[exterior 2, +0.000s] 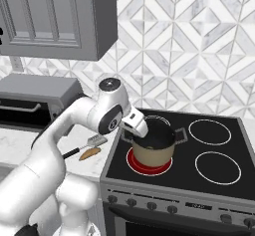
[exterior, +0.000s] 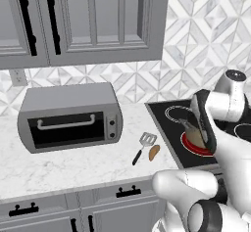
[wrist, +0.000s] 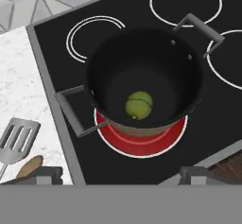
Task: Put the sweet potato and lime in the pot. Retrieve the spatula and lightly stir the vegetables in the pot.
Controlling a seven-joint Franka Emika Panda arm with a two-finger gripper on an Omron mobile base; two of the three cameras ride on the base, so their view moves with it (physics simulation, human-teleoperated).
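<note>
base cams flank, hand cam above pot (wrist: 142, 76)

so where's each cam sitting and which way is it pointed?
Left base view: behind the arm to its left, facing counter and toaster oven; arm at lower right.
Right base view: behind to its right, facing the stove; arm at lower left.
Hand view: above the pot, looking down at the lime; claw tips at bottom.
All three share pot, spatula and sweet potato.
</note>
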